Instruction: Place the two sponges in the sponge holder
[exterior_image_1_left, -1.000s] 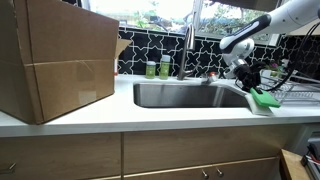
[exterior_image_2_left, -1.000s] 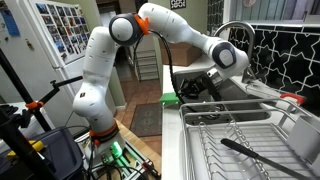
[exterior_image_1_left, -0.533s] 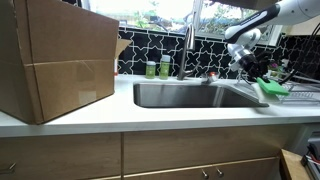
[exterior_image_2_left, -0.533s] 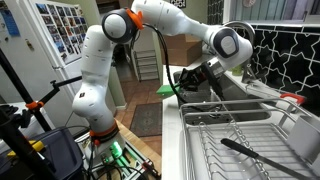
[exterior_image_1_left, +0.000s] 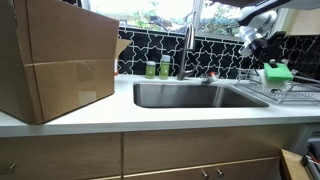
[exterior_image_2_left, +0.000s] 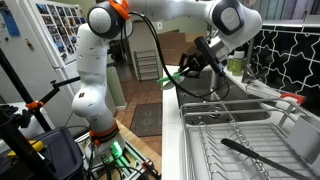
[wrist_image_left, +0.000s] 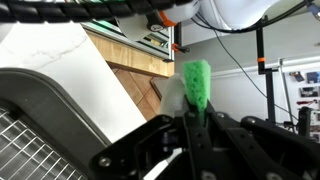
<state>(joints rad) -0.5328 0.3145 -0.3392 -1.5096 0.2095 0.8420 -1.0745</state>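
One sponge (exterior_image_1_left: 277, 72) is held pinched between the fingers of the gripper (exterior_image_1_left: 268, 63). The bright green pad is clamped at one end while the rest juts out free. This is shown most plainly in the wrist view, where the sponge (wrist_image_left: 197, 84) stands up between the dark fingers (wrist_image_left: 228, 132). It is held in the air, clear of every surface, to one side of the sink (exterior_image_1_left: 190, 95) and near one end of the dish rack (exterior_image_1_left: 292, 92); whether it hangs over that end or just beside it cannot be told. In an exterior view the sponge (exterior_image_2_left: 170, 78) is seen at the gripper (exterior_image_2_left: 181, 72), high above the counter beside the dish rack (exterior_image_2_left: 240, 135). The step in hand is judged to be the carrying of this sponge toward its place, with no release under way. A second sponge cannot be found in these views, and the sponge holder cannot be made out with certainty. For the next move, the holder must be located and the sponge brought over it. The sponge must then be turned so that its thin edge is aligned with the narrow opening, and lowered before the fingers are parted.
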